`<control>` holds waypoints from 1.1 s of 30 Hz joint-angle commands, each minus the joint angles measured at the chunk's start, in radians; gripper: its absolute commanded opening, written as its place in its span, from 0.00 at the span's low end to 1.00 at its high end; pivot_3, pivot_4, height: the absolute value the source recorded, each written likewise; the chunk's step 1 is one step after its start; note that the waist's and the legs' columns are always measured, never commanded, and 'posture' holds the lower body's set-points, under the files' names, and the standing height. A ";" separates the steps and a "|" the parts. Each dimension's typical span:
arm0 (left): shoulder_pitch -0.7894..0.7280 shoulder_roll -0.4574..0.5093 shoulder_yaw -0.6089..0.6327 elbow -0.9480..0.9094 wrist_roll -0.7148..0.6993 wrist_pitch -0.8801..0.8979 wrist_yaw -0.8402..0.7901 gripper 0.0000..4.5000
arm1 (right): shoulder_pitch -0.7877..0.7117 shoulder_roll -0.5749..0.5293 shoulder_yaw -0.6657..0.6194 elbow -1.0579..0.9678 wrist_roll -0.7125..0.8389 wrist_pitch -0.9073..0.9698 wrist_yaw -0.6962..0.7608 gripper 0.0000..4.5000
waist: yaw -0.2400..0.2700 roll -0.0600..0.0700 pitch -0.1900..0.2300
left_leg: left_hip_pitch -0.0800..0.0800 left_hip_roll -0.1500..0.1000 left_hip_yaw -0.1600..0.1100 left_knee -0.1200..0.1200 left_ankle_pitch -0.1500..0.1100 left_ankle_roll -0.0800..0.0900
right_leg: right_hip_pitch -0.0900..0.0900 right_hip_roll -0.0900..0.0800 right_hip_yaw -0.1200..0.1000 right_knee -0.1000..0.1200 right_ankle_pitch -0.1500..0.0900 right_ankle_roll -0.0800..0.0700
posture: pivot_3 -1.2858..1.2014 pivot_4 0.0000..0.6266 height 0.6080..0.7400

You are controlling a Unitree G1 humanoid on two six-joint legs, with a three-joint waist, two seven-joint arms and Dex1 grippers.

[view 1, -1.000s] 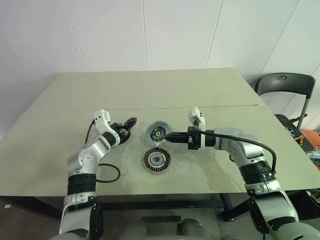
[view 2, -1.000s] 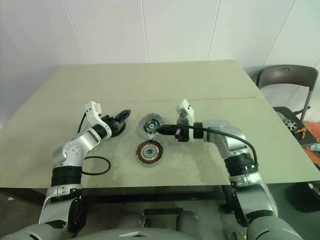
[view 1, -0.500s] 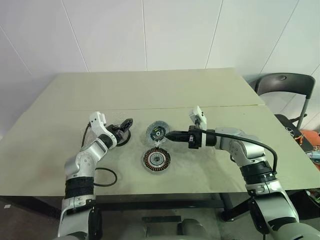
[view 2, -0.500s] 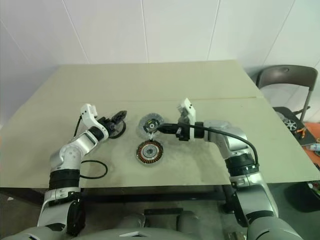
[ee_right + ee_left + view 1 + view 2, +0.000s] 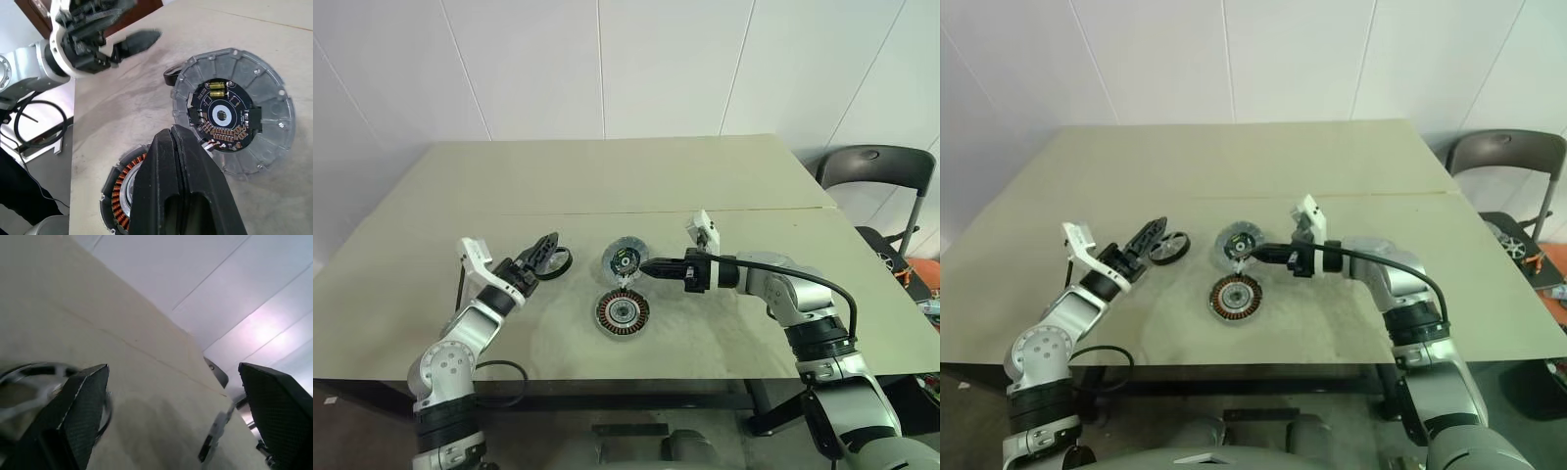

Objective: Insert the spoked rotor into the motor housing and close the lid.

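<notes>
The motor housing (image 5: 622,312) lies flat on the table, copper windings up, near the front middle. Just behind it is the lid (image 5: 623,259), its dark labelled face (image 5: 222,115) towards me. My right gripper (image 5: 646,266) is shut, and its tip hovers near the lid's lower rim beside some thin white wires. The spoked rotor (image 5: 555,260), a black ring that is light grey inside, rests on the table left of the lid. My left gripper (image 5: 545,252) is open and empty, just short of the rotor on its left, with its fingers (image 5: 83,401) spread wide.
The beige table (image 5: 607,176) has a seam running across its middle. A black chair (image 5: 876,166) stands past the table's right corner. A black cable loop (image 5: 499,377) hangs at the front edge under my left arm.
My left arm has drawn back to the left and towards me, so the open gripper has come off the rotor, which stays on the table. The right arm, the lid and the housing have not moved.
</notes>
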 commanded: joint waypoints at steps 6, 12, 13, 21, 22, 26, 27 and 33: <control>0.031 -0.014 0.042 -0.008 -0.121 0.014 0.045 1.00 | -0.010 -0.003 -0.009 0.005 -0.010 -0.023 -0.005 0.00 | 0.001 0.000 0.000 | 0.000 0.000 0.000 0.000 0.000 0.000 | 0.000 0.000 0.000 0.000 -0.001 -0.002 | 0.52 0.00 1.00; 0.012 -0.010 0.031 0.123 -0.076 0.023 0.141 1.00 | -0.019 -0.001 -0.011 0.015 -0.019 -0.027 -0.004 0.00 | -0.001 0.000 0.000 | 0.001 0.000 0.000 0.000 0.000 0.000 | 0.000 0.000 0.000 0.000 -0.001 -0.002 | 0.52 0.00 1.00; 0.009 -0.009 0.028 0.131 -0.075 0.023 0.144 1.00 | -0.021 0.000 -0.010 0.017 -0.020 -0.028 -0.006 0.00 | 0.000 0.000 0.000 | 0.000 0.000 0.000 0.000 0.000 0.000 | 0.000 0.000 0.000 0.000 -0.001 -0.002 | 0.52 0.00 1.00; -0.033 -0.006 0.004 0.183 -0.052 0.024 0.152 1.00 | -0.028 0.007 -0.012 0.030 -0.028 -0.036 -0.010 0.00 | 0.001 0.000 0.000 | 0.000 0.000 0.000 0.000 0.000 0.000 | 0.000 0.000 0.000 0.000 -0.001 -0.002 | 0.52 0.00 1.00; -0.040 -0.006 0.000 0.189 -0.048 0.025 0.151 1.00 | -0.029 0.008 -0.013 0.031 -0.029 -0.036 -0.011 0.00 | 0.002 0.000 0.000 | 0.000 0.000 0.000 0.000 0.000 0.000 | 0.000 0.000 0.000 0.000 -0.001 -0.002 | 0.52 0.00 1.00; -0.095 -0.015 -0.021 0.237 -0.020 0.008 0.145 1.00 | -0.028 0.011 -0.015 0.031 -0.030 -0.039 -0.011 0.00 | 0.003 0.000 0.000 | 0.000 0.000 0.000 0.000 0.000 0.000 | 0.000 0.000 0.000 0.000 -0.001 -0.002 | 0.52 0.00 1.00; -0.115 -0.020 -0.026 0.259 -0.008 0.000 0.145 1.00 | -0.027 0.012 -0.014 0.031 -0.031 -0.040 -0.012 0.00 | 0.003 0.000 0.000 | 0.000 0.000 0.000 0.000 0.000 0.000 | 0.001 0.000 0.000 0.000 -0.001 -0.002 | 0.52 0.00 1.00; -0.206 -0.050 -0.064 0.381 0.063 -0.021 0.134 1.00 | -0.026 0.015 -0.017 0.028 -0.033 -0.043 -0.016 0.00 | 0.001 0.000 0.000 | 0.000 -0.001 0.000 0.000 0.000 0.000 | 0.001 0.000 -0.001 -0.001 0.000 0.000 | 0.52 0.00 1.00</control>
